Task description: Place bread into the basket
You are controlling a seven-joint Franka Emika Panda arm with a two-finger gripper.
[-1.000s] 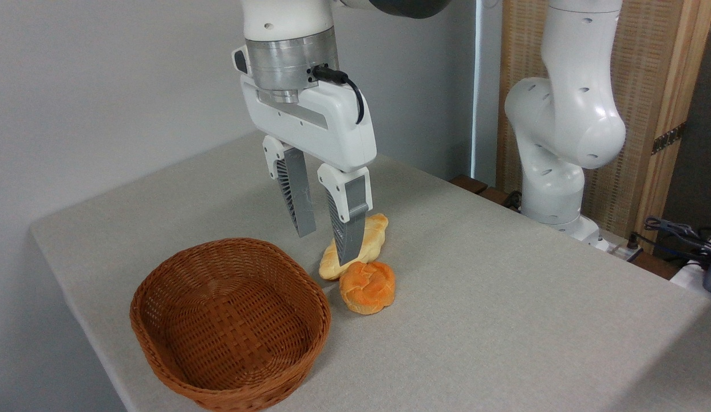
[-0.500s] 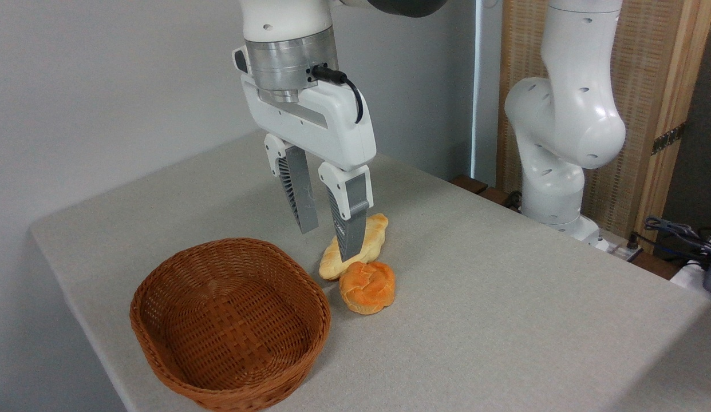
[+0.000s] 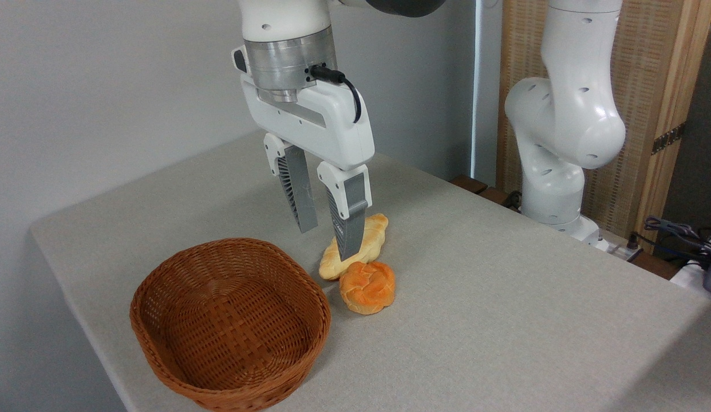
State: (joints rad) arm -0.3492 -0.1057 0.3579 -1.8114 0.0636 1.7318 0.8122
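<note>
The bread [image 3: 367, 287], a small round orange-golden bun with a knotted top, lies on the grey table just right of the basket. The basket [image 3: 229, 323] is an oval reddish-brown wicker one at the table's front left, with nothing in it. My gripper [image 3: 327, 245] hangs open above the table, up and to the left of the bun, holding nothing. Its right finger [image 3: 348, 223] covers part of the paler loaf behind the bun.
A longer pale yellow twisted loaf [image 3: 361, 246] lies touching the bun's far side. The arm's white base [image 3: 556, 149] stands at the table's far right edge. Cables [image 3: 682, 234] lie off the table at the right. The table's left and front edges are close to the basket.
The gripper has stayed practically still. The bun, the loaf and the basket have not moved.
</note>
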